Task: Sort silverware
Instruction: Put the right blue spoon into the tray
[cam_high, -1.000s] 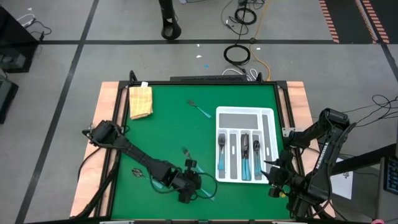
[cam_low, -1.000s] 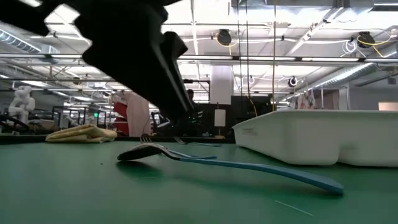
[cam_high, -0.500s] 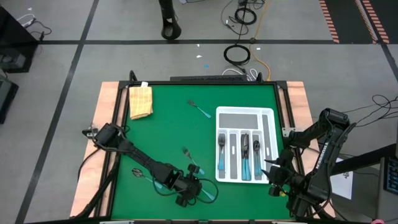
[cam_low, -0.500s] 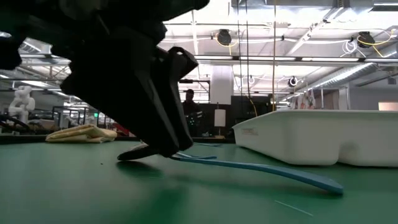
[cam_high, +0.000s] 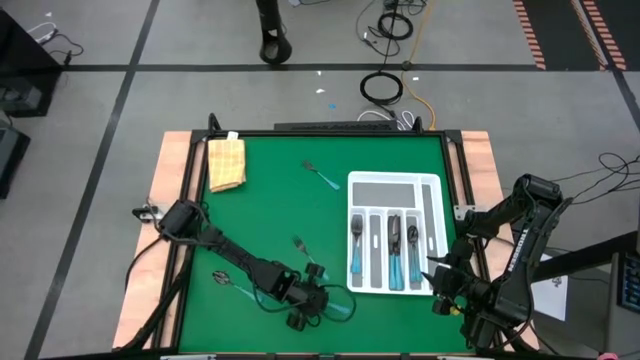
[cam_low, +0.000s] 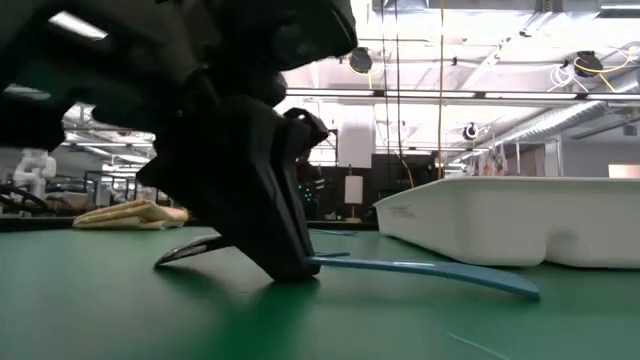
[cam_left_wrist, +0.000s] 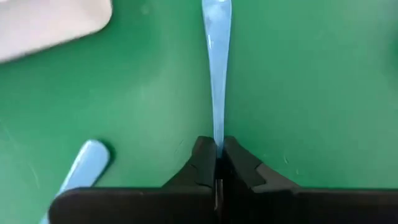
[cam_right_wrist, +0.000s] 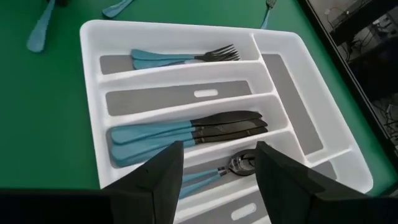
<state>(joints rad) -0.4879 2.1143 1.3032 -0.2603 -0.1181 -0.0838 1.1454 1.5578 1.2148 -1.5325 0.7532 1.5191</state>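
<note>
Down has come the left end effector (cam_left_wrist: 216, 163) since a second ago, and now its fingers are pinched together on the thin blue handle of a spoon (cam_low: 420, 270) lying on the green bench (cam_high: 270, 215), just in front of the white tray (cam_high: 432, 184). Over at the tray's near right corner, the right end effector (cam_right_wrist: 217, 171) hangs with fingers spread apart, holding nothing, above sorted forks, knives and spoons

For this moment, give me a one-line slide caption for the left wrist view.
Left gripper fingers pinch a blue-handled utensil on the green table.
</note>
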